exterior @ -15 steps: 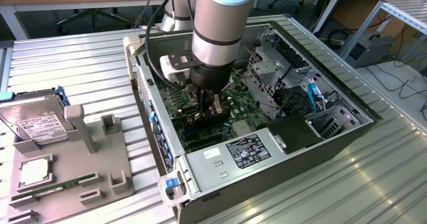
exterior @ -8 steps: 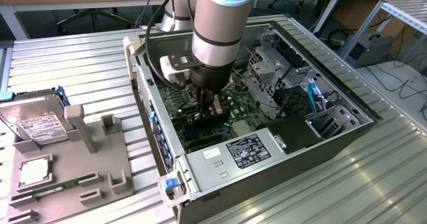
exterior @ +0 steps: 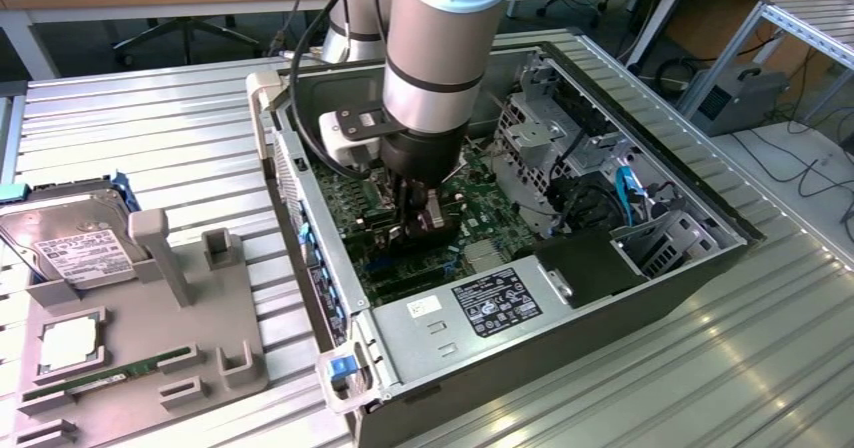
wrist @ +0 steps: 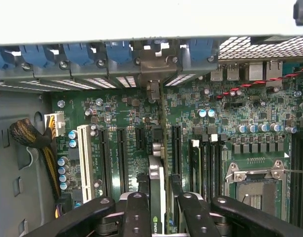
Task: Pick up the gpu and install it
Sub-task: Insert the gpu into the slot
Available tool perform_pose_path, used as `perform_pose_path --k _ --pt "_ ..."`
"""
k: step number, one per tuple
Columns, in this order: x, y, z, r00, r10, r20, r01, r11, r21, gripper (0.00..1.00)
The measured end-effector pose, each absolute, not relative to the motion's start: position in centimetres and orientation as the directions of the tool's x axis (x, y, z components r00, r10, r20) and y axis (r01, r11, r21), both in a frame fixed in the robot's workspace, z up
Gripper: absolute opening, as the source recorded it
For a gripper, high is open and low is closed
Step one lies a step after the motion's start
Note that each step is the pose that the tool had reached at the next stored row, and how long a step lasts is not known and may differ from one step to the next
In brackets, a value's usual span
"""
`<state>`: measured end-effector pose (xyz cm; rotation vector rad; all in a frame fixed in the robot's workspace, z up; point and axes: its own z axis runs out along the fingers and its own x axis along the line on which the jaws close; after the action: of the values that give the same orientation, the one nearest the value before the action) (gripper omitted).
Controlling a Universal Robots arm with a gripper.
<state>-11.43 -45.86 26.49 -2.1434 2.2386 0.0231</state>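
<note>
gpu (wrist: 157,197) sits edge-on between your hand's fingers (wrist: 136,217), held upright so its thin lower edge points down at the motherboard (wrist: 230,111) and its long side runs along the expansion slots (wrist: 122,153). your hand (wrist: 158,219) is clamped on the card from both flat faces, which keeps it from tilting as it hangs just above the board. judging by that alignment, the card is poised over a slot, with its bracket end toward the blue retention clips (wrist: 117,52) at the case's rear wall.

from the wrist view you get the slot rows, the clips and the empty cpu socket (wrist: 252,185) in detail. from the exterior view you get the wider setting instead: the arm (exterior: 434,58) reaching down into the open computer case (exterior: 694,258), and on the counter (exterior: 147,108), towards the exterior view's left, a grey fixture (exterior: 220,338) carrying a hard drive (exterior: 67,243) and a green memory stick (exterior: 100,380).
</note>
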Motion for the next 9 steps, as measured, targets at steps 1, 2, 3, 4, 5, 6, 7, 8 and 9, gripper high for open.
perform_pose_path --k 1,2,3,4,5,6,7,8,9 --pt "-11.45 -45.86 26.49 -0.043 -0.998 -0.041 -0.999 0.044 -0.018 0.27" --pt "-11.47 -45.86 26.49 -0.043 -0.998 -0.041 -0.999 0.044 -0.018 0.27" --pt "-11.49 -45.86 26.48 -0.043 -0.998 -0.041 -0.999 0.044 -0.018 0.27" --pt "-11.5 -45.86 26.49 -0.043 -0.998 -0.041 -0.999 0.044 -0.018 0.27" --pt "-11.52 -45.86 26.49 -0.043 -0.998 -0.041 -0.999 0.044 -0.018 0.27" --pt "-11.54 -45.86 26.48 -0.043 -0.998 -0.041 -0.999 0.044 -0.018 0.27" --pt "-11.56 -45.86 26.48 -0.043 -0.998 -0.041 -0.999 0.044 -0.018 0.27" --pt "-11.6 -45.86 26.48 -0.043 -0.998 -0.041 -0.999 0.044 -0.018 0.27" --pt "-11.63 -45.86 26.48 -0.043 -0.998 -0.041 -0.999 0.044 -0.019 0.27"
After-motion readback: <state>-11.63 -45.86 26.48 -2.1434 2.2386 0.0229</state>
